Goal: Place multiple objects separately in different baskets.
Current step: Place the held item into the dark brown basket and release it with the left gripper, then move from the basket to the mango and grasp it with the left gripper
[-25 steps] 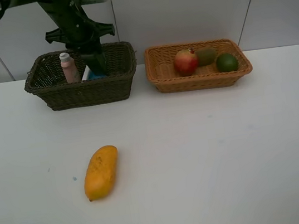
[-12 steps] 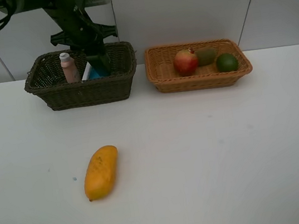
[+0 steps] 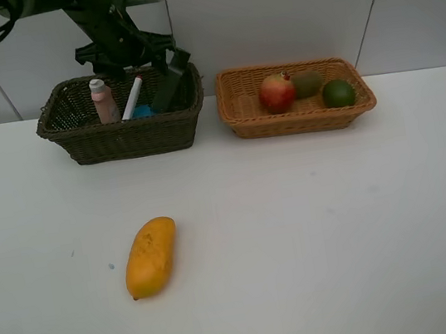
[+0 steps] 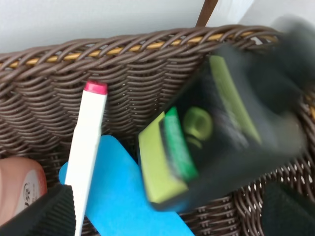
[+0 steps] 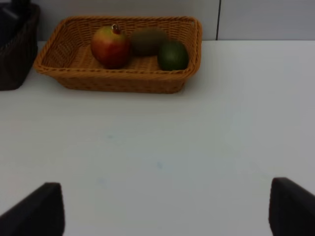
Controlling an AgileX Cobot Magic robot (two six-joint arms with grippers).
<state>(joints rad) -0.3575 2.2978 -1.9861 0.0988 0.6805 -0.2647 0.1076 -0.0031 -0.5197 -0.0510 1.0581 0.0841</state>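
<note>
From the high view, the task looks almost complete: the dark basket [image 3: 120, 115] holds the pink bottle [image 3: 102, 101], the white-pink marker [image 3: 132, 97] leaning against its back wall, a bit of the blue eraser block [image 3: 142, 110] and the dark-green pump bottle [image 3: 170, 82], which is tilted to the side; the tan basket [image 3: 295, 97] holds the red-green pomegranate [image 3: 277, 92], the brown kiwi [image 3: 307, 83] and the green lime [image 3: 338, 93]. Only the yellow-orange mango [image 3: 151, 256] lies alone on the white surface [image 3: 317, 237], well apart from both baskets, so I judge this is the one piece left. The left gripper [image 3: 123, 52] hangs above the dark basket, but this view does not show how its fingers stand. The left wrist view shows the inside closely: the pump bottle is blurred and tilted, the marker lies over the eraser block, and the two dark fingers [image 4: 42, 214] are spread apart, holding nothing. The right wrist view shows what the others do not: the right fingers [image 5: 34, 209] are wide apart over the bare surface, near the tan basket.
</note>
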